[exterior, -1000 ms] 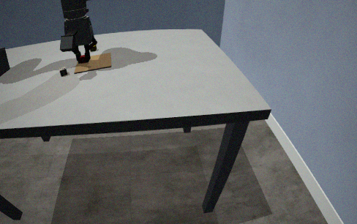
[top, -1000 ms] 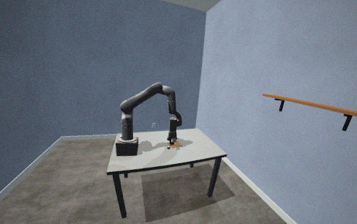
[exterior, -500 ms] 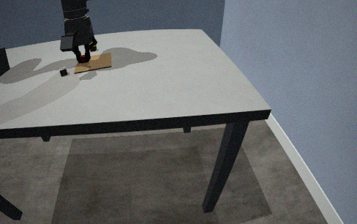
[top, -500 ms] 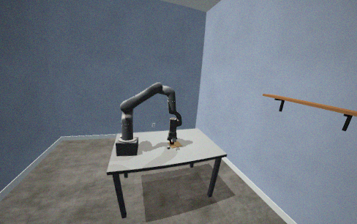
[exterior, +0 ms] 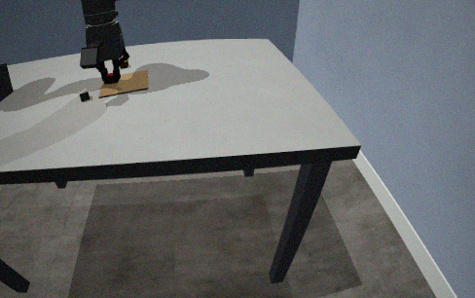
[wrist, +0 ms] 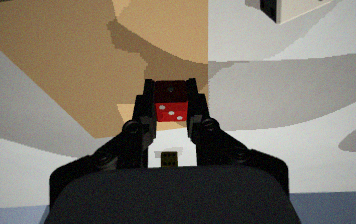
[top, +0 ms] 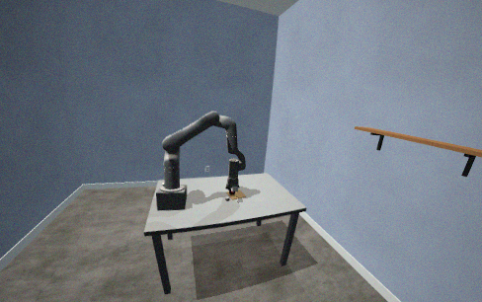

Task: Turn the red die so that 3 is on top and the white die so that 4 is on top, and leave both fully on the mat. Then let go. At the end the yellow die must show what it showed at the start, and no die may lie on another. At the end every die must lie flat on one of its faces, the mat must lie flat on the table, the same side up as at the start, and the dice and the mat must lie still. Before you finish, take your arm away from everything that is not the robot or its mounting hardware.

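Observation:
My gripper [wrist: 170, 91] is shut on the red die [wrist: 171, 104]. The die's face toward the wrist camera shows three pips, and the shaded face next to it shows one. In the exterior view the gripper [exterior: 111, 77] holds the red die [exterior: 111, 75] just over the left end of the tan mat [exterior: 125, 84]; I cannot tell whether it touches. The white die [exterior: 85, 95] lies on the table off the mat to its left; it also shows at the top right of the wrist view [wrist: 280, 10]. The yellow die [exterior: 125, 62] sits behind the gripper at the mat's far edge.
The arm's black base [top: 171, 196] stands at the table's left end. The mat [top: 237, 195] lies near the middle of the grey table [top: 222, 202]. A wooden wall shelf [top: 420, 142] hangs far to the right.

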`<control>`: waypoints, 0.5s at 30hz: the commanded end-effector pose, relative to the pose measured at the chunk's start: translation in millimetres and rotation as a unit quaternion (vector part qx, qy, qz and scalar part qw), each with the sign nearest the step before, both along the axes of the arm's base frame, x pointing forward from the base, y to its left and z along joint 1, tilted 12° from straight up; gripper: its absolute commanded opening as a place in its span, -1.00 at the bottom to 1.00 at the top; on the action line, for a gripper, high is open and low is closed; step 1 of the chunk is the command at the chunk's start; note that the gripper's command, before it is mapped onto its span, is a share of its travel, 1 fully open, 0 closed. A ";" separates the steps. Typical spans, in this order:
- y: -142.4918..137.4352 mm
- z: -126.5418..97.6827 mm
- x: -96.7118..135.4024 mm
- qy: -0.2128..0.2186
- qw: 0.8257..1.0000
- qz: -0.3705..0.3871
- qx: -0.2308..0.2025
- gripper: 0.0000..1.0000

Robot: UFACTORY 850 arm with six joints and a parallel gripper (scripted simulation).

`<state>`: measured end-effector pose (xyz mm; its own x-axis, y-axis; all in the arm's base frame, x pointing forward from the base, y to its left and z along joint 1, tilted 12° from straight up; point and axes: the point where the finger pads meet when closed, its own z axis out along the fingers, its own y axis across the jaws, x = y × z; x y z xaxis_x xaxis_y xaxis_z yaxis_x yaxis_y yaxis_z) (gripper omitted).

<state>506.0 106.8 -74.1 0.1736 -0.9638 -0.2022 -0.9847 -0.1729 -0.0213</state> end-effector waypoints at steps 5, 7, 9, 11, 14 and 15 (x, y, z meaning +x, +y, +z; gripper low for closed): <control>0.0 0.6 1.0 -0.001 1.000 0.000 0.000 -0.58; 0.0 0.5 1.0 -0.001 1.000 0.000 0.000 -0.58; 0.1 0.2 1.0 -0.001 1.000 0.000 0.000 -0.58; 0.2 -0.2 0.9 -0.001 1.000 0.000 0.000 -0.58; 0.3 -1.1 0.9 -0.001 1.000 0.000 0.000 -0.58; 0.4 -1.4 0.9 -0.001 1.000 0.000 0.000 -0.58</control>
<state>506.0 107.0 -75.2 0.1736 -0.9638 -0.2022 -0.9847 -0.1730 -0.0212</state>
